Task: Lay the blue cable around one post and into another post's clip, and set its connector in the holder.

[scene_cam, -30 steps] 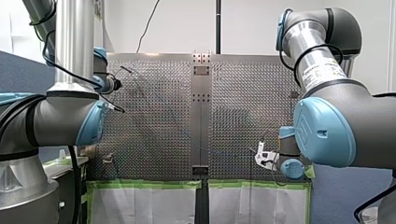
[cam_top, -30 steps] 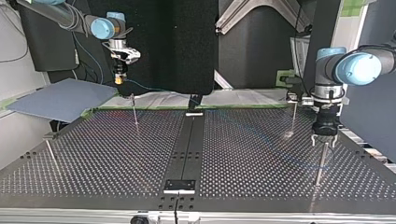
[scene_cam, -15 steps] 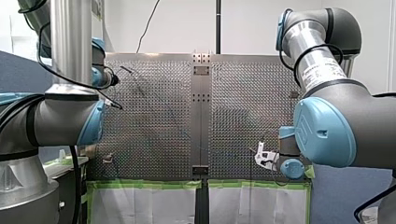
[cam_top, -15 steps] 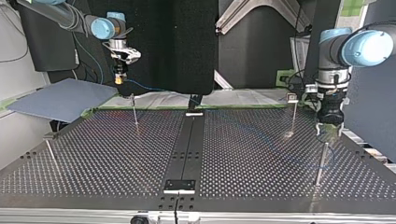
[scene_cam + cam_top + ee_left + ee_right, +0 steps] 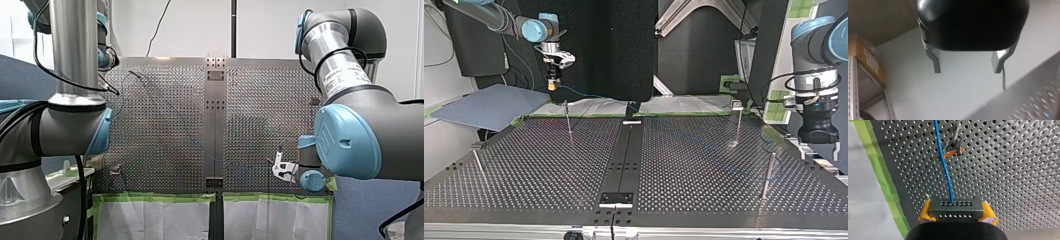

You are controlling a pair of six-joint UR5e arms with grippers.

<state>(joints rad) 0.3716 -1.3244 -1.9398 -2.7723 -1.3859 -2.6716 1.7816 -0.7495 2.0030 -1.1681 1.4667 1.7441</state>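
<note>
The robot's right gripper [image 5: 956, 212] is squeezing the grey connector [image 5: 955, 208] between its yellow pads. I think it is doing this so the blue cable [image 5: 944, 162] is stretching straight out over the table [image 5: 1010, 170], past the post with the orange clip [image 5: 954, 143]. The left gripper [image 5: 967, 71] is hanging wide open with nothing in it, up off the table, probably to be out of the way.

Perforated table [image 5: 524, 170] with upright posts [image 5: 767, 174]
</note>
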